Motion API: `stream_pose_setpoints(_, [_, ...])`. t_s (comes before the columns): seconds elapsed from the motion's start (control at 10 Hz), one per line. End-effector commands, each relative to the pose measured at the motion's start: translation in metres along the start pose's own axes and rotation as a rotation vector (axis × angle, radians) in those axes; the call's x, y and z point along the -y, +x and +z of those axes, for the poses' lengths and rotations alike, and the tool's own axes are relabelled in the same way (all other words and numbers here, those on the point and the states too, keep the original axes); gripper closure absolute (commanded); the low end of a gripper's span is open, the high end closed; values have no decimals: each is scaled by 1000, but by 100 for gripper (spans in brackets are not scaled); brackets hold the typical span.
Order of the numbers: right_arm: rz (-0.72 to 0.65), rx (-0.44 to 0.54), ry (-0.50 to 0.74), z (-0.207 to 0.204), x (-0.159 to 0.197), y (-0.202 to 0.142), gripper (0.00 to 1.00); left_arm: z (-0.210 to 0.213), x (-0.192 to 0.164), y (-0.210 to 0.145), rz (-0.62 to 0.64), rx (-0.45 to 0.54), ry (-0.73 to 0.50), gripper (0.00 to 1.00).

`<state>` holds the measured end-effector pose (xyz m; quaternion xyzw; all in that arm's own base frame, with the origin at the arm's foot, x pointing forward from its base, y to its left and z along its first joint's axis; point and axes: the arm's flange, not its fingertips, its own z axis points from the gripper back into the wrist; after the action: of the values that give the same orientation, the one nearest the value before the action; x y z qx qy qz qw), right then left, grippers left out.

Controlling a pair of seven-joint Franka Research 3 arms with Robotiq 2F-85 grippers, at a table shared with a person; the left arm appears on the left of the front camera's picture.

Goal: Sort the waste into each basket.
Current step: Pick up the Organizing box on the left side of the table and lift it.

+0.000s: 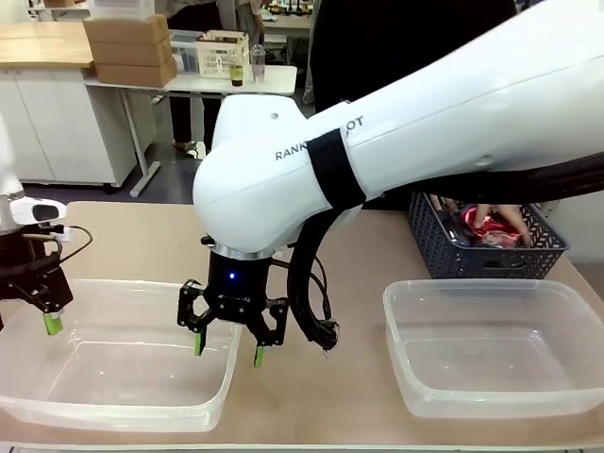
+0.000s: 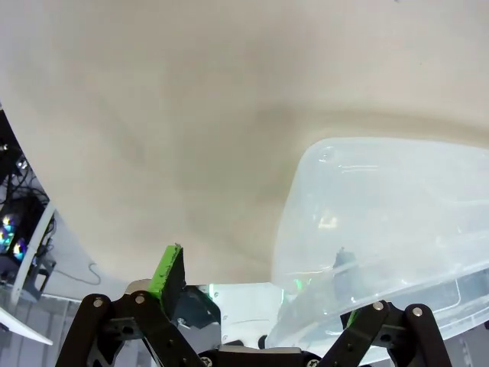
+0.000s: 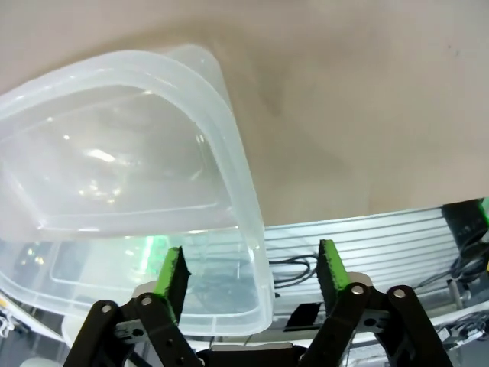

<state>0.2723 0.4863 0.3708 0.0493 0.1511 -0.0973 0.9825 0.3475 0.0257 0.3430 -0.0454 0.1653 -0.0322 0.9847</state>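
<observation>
Both hands are set on the same thing, the left tub [image 1: 123, 413], and that looks to be the point of the arrangement: one hand at each short end, so the tub can be lifted or shifted level rather than dragged by one corner.

The right hand [image 1: 227, 345] stands astride the tub's wall, one green pad inside and one outside. In its wrist view the rim runs up between the pads with a gap on either side, so the hand is open, not gripping. The left hand [image 1: 47, 319] is open too. One pad is outside the opposite wall and the other shows through the clear plastic (only dimly, in its wrist view).

The right arm reaches across the middle of the surface [image 1: 142, 236] with its wrist turned straight down and its fingers near vertical. The left hand also points down, a little tilted.

The waste is well away from both hands. Red cans [image 1: 486, 226] lie in a dark crate [image 1: 472, 260], past the right tub [image 1: 491, 406] on the right hand's far side, and a person's hand [image 1: 505, 217] is in among them. Sorting proper seems not yet begun.
</observation>
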Motion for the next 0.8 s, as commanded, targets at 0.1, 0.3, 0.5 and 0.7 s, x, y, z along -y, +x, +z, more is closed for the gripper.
stream_pose_setpoints(0.1, [-33,17,-32,1,-17,3,100,-68,10,-83,-43,70,14,56])
stream_pose_setpoints(0.3, [-32,21,-38,1,-18,2,100,-66,13,-91,-50,94,11,100])
stream_pose_setpoints(0.5, [-31,26,-43,1,-17,1,100,-66,14,-94,-45,96,10,100])
stream_pose_setpoints(0.7, [-38,14,-44,-2,-15,2,100,-67,15,-93,-45,94,9,97])
